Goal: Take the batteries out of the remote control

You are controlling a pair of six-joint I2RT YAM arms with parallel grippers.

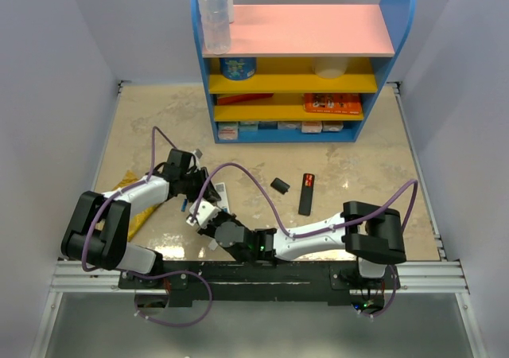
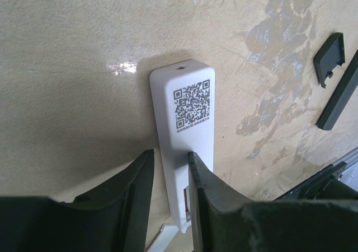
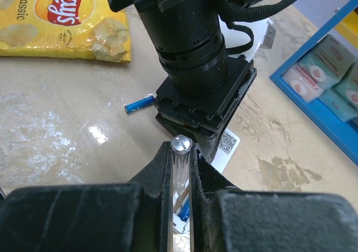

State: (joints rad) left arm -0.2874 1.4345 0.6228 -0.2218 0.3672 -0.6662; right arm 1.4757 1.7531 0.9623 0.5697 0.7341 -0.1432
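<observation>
At 12 o'clock on the beige, marbled surface (image 1: 159, 127) stands a blue shelf (image 1: 398, 32) with a pink top and yellow boards. A clear bottle (image 1: 215, 16) sits on its top left corner. Pale grey walls (image 1: 48, 95) close the surface in at 9, 12 and 3 o'clock, and a metal rail (image 1: 429, 274) runs along the near edge at 6 o'clock.

Both arms meet at about 7 o'clock from the middle. The left tool (image 2: 169, 154) has one finger on the white remote's face and the other beside its long side, with the QR label facing the wrist camera. The right tool (image 3: 180, 148) is pressed together on a thin grey stick (image 3: 181, 176), whose tip is just beside the left wrist.

One blue battery (image 3: 139, 103) lies loose on the surface. It is outside the white remote, at 9 o'clock of the left wrist in the right wrist view. A yellow chip bag (image 3: 67, 17) lies beyond it, at 8 o'clock on the surface.

Just toward 4 o'clock of the middle lies a black remote (image 1: 307, 193). A small black cover (image 1: 280, 185) lies near it at its 10 o'clock, apart from it.
</observation>
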